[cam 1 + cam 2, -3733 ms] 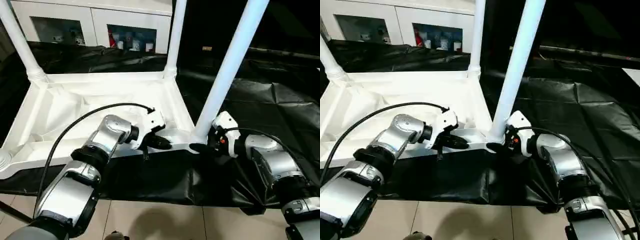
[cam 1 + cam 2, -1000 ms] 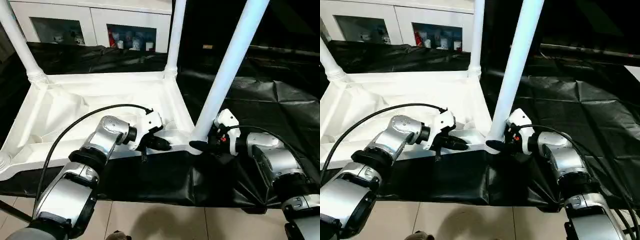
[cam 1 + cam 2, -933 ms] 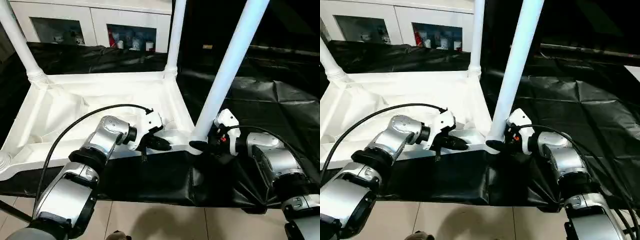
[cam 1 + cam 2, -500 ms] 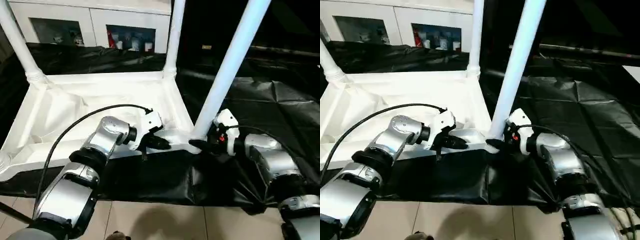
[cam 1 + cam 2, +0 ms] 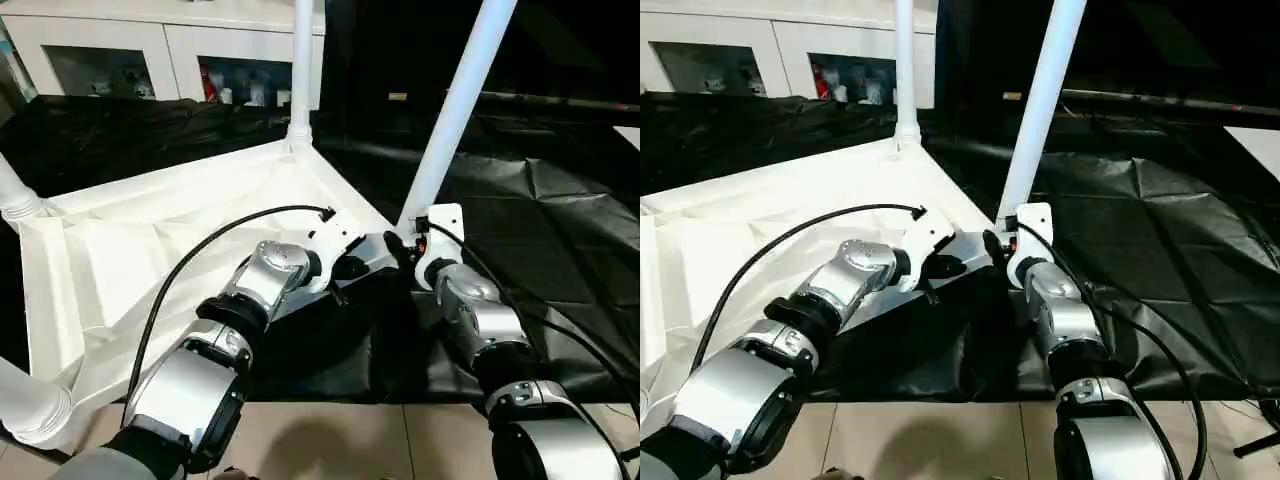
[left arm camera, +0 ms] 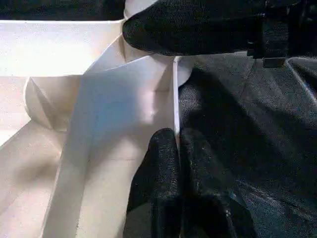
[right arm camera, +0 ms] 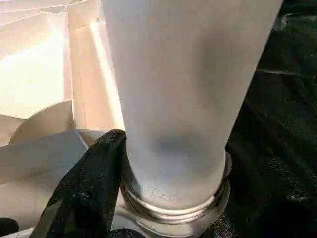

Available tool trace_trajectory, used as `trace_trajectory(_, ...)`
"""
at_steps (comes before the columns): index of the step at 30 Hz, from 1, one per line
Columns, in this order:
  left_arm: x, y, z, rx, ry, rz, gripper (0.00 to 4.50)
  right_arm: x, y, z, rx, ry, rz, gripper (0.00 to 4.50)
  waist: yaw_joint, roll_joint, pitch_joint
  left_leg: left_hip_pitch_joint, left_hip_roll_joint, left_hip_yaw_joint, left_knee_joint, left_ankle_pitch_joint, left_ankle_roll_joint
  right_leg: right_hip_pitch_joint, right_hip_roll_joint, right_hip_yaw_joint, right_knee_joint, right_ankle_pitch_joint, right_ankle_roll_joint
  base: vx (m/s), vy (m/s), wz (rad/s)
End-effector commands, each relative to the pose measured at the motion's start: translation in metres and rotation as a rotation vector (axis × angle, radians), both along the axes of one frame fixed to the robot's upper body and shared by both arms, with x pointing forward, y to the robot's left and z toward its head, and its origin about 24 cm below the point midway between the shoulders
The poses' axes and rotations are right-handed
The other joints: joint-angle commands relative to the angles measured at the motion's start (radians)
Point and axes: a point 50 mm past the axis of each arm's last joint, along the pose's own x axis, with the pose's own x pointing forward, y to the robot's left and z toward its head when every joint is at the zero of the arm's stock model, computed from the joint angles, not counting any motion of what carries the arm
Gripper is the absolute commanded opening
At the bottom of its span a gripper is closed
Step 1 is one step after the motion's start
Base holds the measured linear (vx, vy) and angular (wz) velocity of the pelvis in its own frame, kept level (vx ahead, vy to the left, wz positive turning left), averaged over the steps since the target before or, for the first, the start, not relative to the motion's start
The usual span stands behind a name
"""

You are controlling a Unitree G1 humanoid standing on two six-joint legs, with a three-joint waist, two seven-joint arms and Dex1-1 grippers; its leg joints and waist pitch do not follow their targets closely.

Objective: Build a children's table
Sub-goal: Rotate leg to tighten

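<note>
The white tabletop (image 5: 150,250) lies upside down on black cloth, turned at an angle to me. Three legs stand in its corner sockets: one far (image 5: 301,60), one at the left (image 5: 12,195), one at the right corner (image 5: 455,110). A white stub (image 5: 30,405) shows at the near left corner. My left gripper (image 5: 352,268) is shut on the tabletop's thin rim (image 6: 175,99) beside the right corner. My right gripper (image 5: 402,243) clasps the base of the right leg (image 7: 183,89), one finger (image 7: 89,193) pressed against it just above the socket; the other finger is hidden.
A white glass-fronted cabinet (image 5: 150,50) stands behind the table. Crumpled black cloth (image 5: 560,230) covers the ground to the right and front, with beige floor tiles (image 5: 330,440) at my feet. A black cable (image 5: 200,250) arcs over my left forearm.
The tabletop has swung round on the cloth, its right corner moving away from me with both grippers still on it. The view has also shifted. Neither grip has changed.
</note>
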Motion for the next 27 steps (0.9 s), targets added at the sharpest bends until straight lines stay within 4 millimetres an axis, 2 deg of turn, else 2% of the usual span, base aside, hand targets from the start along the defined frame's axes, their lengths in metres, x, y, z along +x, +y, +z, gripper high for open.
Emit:
trace_trajectory(1, -0.001, -0.008, -0.002, -0.020, -0.007, 0.030, 0.00, -0.004, 0.034, -0.004, 0.019, 0.015, 0.123, 2.73, -0.001, -0.010, -0.059, 0.018, 0.044, -0.030, -0.077, -0.283, 0.014, 0.032, -0.063, 0.042, -0.089, -0.313, -0.187, 0.000, 0.000, 0.00)
trace_trajectory(2, -0.001, -0.007, -0.002, -0.016, -0.004, 0.034, 0.00, -0.003, 0.034, -0.003, 0.023, 0.009, 0.116, 3.07, 0.000, -0.008, -0.059, 0.018, 0.044, -0.030, -0.077, -0.283, 0.015, 0.032, -0.064, 0.042, -0.089, -0.314, -0.188, 0.000, 0.000, 0.00)
trace_trajectory(3, 0.000, 0.000, -0.004, -0.005, 0.004, 0.039, 0.00, -0.001, 0.029, 0.004, 0.018, -0.034, 0.127, 3.07, -0.001, -0.009, -0.059, 0.018, 0.044, -0.030, -0.077, -0.284, 0.017, 0.032, -0.064, 0.042, -0.090, -0.316, -0.189, 0.000, 0.000, 0.00)
trace_trajectory(5, 0.002, 0.008, -0.004, 0.005, 0.002, 0.041, 0.00, 0.002, 0.023, 0.011, 0.008, -0.067, 0.146, 3.48, 0.000, -0.008, -0.058, 0.018, 0.044, -0.030, -0.077, -0.285, 0.017, 0.032, -0.065, 0.043, -0.090, -0.322, -0.189, 0.000, 0.000, 0.00)
trace_trajectory(7, 0.002, 0.013, -0.004, 0.008, 0.002, 0.035, 0.00, 0.004, 0.018, 0.015, 0.002, -0.083, 0.162, 3.63, -0.001, -0.007, -0.058, 0.018, 0.044, -0.030, -0.078, -0.290, 0.022, 0.032, -0.064, 0.042, -0.090, -0.325, -0.186, 0.000, 0.000, 0.00)
trace_trajectory(8, 0.002, 0.016, -0.003, 0.008, 0.001, 0.024, 0.00, 0.005, 0.014, 0.018, -0.007, -0.084, 0.180, 3.63, -0.001, -0.008, -0.058, 0.017, 0.045, -0.031, -0.078, -0.289, 0.021, 0.034, -0.065, 0.043, -0.090, -0.324, -0.186, 0.000, 0.000, 0.00)
trace_trajectory(9, 0.002, 0.025, -0.002, 0.007, -0.001, -0.034, 0.00, 0.005, 0.000, 0.025, -0.108, -0.103, 0.284, 3.63, -0.001, -0.009, -0.058, 0.015, 0.044, -0.032, -0.079, -0.284, 0.023, 0.037, -0.063, 0.041, -0.090, -0.323, -0.184, 0.000, 0.000, 0.00)
trace_trajectory(10, 0.002, 0.025, -0.002, 0.007, -0.001, -0.034, 0.00, 0.005, 0.000, 0.025, -0.108, -0.103, 0.284, 3.63, -0.002, -0.011, -0.060, 0.012, 0.043, -0.031, -0.077, -0.276, 0.025, 0.041, -0.062, 0.040, -0.087, -0.313, -0.182, 0.000, 0.000, 0.00)
trace_trajectory(11, 0.001, 0.028, -0.002, 0.007, 0.001, -0.049, 0.00, 0.004, -0.004, 0.027, -0.145, -0.106, 0.319, 3.63, -0.003, -0.011, -0.058, 0.011, 0.043, -0.030, -0.076, -0.267, 0.033, 0.038, -0.063, 0.042, -0.086, -0.297, -0.185, 0.000, 0.000, 0.00)
trace_trajectory(13, 0.000, 0.041, 0.001, 0.003, -0.001, -0.122, 0.00, -0.005, -0.018, 0.031, -0.203, -0.097, 0.495, 3.63, -0.002, -0.012, -0.059, 0.010, 0.043, -0.030, -0.073, -0.254, 0.048, 0.043, -0.063, 0.042, -0.085, -0.283, -0.190, 0.000, 0.000, 0.00)
trace_trajectory(14, 0.000, 0.041, 0.001, 0.003, -0.001, -0.122, 0.00, -0.005, -0.018, 0.031, -0.203, -0.097, 0.495, 3.63, -0.001, -0.013, -0.060, 0.011, 0.043, -0.028, -0.071, -0.249, 0.055, 0.043, -0.063, 0.043, -0.085, -0.271, -0.191, 0.000, 0.000, 0.00)
trace_trajectory(15, -0.002, 0.047, 0.003, -0.011, 0.010, -0.170, 0.00, -0.011, -0.025, 0.033, -0.226, -0.084, 0.591, 3.63, 0.001, -0.012, -0.060, 0.014, 0.046, -0.027, -0.070, -0.234, 0.063, 0.039, -0.063, 0.044, -0.080, -0.240, -0.208, 0.000, 0.000, 0.00)
trace_trajectory(17, -0.004, 0.050, 0.005, -0.023, 0.018, -0.207, 0.00, -0.015, -0.029, 0.033, -0.226, -0.073, 0.643, 3.63, 0.006, -0.013, -0.060, 0.011, 0.047, -0.026, -0.068, -0.210, 0.078, 0.044, -0.064, 0.044, -0.074, -0.204, -0.223, 0.000, 0.000, 0.00)
trace_trajectory(18, -0.007, 0.054, 0.008, -0.029, 0.023, -0.290, 0.00, -0.019, -0.035, 0.034, -0.209, -0.050, 0.691, 3.63, 0.009, -0.013, -0.063, 0.012, 0.049, -0.026, -0.067, -0.186, 0.088, 0.045, -0.063, 0.042, -0.066, -0.155, -0.251, 0.000, 0.000, 0.00)
trace_trajectory(20, -0.009, 0.055, 0.008, -0.036, 0.033, -0.313, 0.00, -0.020, -0.036, 0.034, -0.206, -0.044, 0.706, 3.63, 0.012, -0.011, -0.065, 0.012, 0.051, -0.024, -0.064, -0.165, 0.091, 0.045, -0.061, 0.042, -0.060, -0.114, -0.270, 0.000, 0.000, 0.00)
trace_trajectory(22, -0.011, 0.055, 0.010, -0.066, 0.058, -0.353, 0.00, -0.022, -0.038, 0.034, -0.204, -0.025, 0.745, 3.63, 0.017, -0.007, -0.069, 0.014, 0.054, -0.021, -0.061, -0.128, 0.100, 0.046, -0.059, 0.040, -0.046, -0.035, -0.303, 0.000, 0.000, 0.00)
trace_trajectory(24, -0.015, 0.055, 0.012, -0.103, 0.081, -0.402, 0.00, -0.025, -0.038, 0.032, -0.197, 0.004, 0.794, 3.63, 0.023, -0.008, -0.070, 0.013, 0.055, -0.018, -0.057, -0.106, 0.115, 0.045, -0.058, 0.039, -0.040, 0.014, -0.324, 0.000, 0.000, 0.00)
trace_trajectory(26, -0.016, 0.055, 0.012, -0.103, 0.088, -0.409, 0.00, -0.025, -0.038, 0.031, -0.195, 0.011, 0.803, 3.63, 0.032, -0.008, -0.067, 0.014, 0.055, -0.016, -0.057, -0.122, 0.116, 0.043, -0.061, 0.040, -0.044, -0.010, -0.320, 0.000, 0.000, 0.00)
trace_trajectory(27, -0.016, 0.056, 0.012, -0.102, 0.089, -0.409, 0.00, -0.024, -0.037, 0.030, -0.194, 0.009, 0.794, 3.63, 0.037, -0.008, -0.066, 0.017, 0.055, -0.015, -0.058, -0.141, 0.106, 0.040, -0.062, 0.041, -0.048, -0.043, -0.312, 0.000, 0.000, 0.00)
